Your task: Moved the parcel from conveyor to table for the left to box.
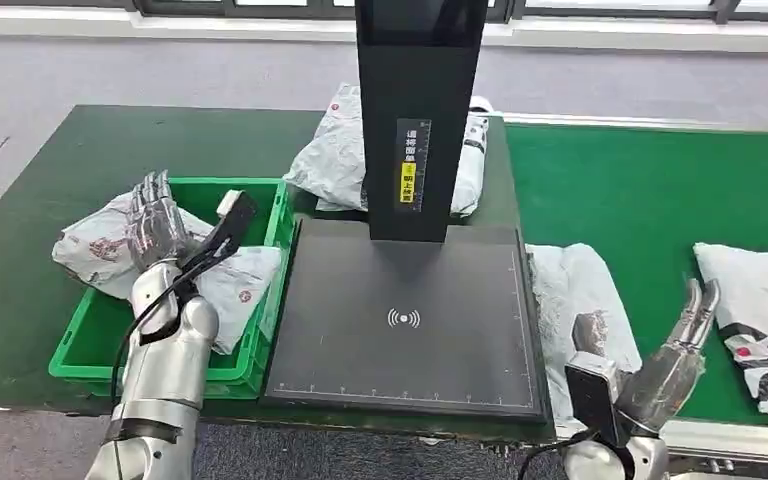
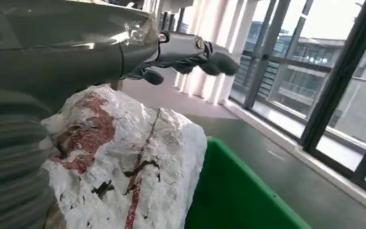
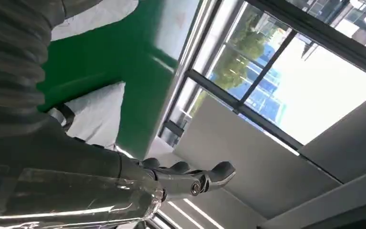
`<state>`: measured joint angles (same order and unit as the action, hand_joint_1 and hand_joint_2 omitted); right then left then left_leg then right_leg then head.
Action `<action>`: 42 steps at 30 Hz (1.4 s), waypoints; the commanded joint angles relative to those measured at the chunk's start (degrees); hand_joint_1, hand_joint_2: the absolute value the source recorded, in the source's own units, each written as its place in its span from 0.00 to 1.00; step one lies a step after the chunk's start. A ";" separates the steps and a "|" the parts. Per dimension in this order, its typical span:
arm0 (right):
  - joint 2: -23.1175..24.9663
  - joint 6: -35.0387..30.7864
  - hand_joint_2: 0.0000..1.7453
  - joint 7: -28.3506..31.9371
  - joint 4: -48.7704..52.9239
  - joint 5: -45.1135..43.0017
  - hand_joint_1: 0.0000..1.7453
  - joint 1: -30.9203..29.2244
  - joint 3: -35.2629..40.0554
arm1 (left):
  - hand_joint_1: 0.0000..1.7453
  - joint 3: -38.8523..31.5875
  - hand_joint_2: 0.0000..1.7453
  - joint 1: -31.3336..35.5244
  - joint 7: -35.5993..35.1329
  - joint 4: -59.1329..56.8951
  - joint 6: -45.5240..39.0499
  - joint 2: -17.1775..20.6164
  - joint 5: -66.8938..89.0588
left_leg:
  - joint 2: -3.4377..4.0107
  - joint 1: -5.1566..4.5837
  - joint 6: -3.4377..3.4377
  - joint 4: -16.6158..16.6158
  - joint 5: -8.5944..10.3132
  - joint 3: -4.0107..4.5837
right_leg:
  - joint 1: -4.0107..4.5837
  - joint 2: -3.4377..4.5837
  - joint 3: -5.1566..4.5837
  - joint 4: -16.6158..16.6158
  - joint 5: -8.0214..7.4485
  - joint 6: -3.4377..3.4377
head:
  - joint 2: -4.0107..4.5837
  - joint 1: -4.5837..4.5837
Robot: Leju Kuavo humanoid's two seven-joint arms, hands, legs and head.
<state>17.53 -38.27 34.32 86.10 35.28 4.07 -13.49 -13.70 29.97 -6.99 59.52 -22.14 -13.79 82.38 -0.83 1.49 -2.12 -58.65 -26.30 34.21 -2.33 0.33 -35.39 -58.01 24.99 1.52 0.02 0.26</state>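
Note:
A green box [image 1: 80, 345] stands on the table at the left, with crumpled white parcels [image 1: 95, 250] in it. My left hand [image 1: 155, 218] hovers over them, fingers straight and holding nothing; in the left wrist view the hand [image 2: 190, 50] is above a parcel [image 2: 124, 157] beside the box wall [image 2: 238, 195]. A flat white parcel [image 1: 580, 310] lies on the green conveyor [image 1: 650, 190] just right of the scanner plate. My right hand [image 1: 680, 350] is raised beside it, fingers extended and empty; the right wrist view shows the hand [image 3: 186, 179] the same way.
A black scanner plate [image 1: 405, 320] with a tall black post [image 1: 420, 110] fills the table's middle. Another grey-white parcel [image 1: 335, 160] lies behind the post. A further white parcel [image 1: 760, 310] sits on the conveyor at the far right.

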 commanded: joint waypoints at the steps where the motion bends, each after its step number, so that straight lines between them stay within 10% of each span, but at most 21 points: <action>1: 2.47 -0.50 1.00 -0.89 0.60 -0.03 0.00 0.64 -3.15 | 0.00 -0.32 1.00 -3.33 1.25 9.73 -7.74 0.70 -4.67 | 0.18 0.02 0.09 0.06 -0.06 -0.11 | 0.06 0.12 0.07 0.06 0.01 -0.16 | 0.00 0.00; 29: 2.47 -0.93 1.00 -0.79 -0.91 -0.33 0.00 0.21 -5.87 | 0.00 2.66 1.00 -10.07 -0.18 22.34 -14.34 -0.61 4.98 | 0.09 0.03 0.12 0.08 -0.09 -0.15 | 0.08 0.00 0.16 0.09 0.06 -0.18 | -0.02 0.00; 42: 2.47 2.01 1.00 0.43 -2.37 -0.35 0.00 -1.14 -9.02 | 0.00 19.95 1.00 11.43 -7.93 -10.46 8.94 9.90 7.62 | -0.21 0.02 0.08 0.06 0.13 -0.03 | 0.08 -0.30 0.08 0.04 -0.03 -0.22 | -0.02 0.00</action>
<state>17.66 -36.98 34.58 86.84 34.95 4.90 -17.20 -5.50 28.16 -11.86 69.33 -17.36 -11.93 85.90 -0.82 1.49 -2.14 -58.66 -26.27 34.21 -2.32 0.35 -35.43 -58.01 24.92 1.50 0.00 0.26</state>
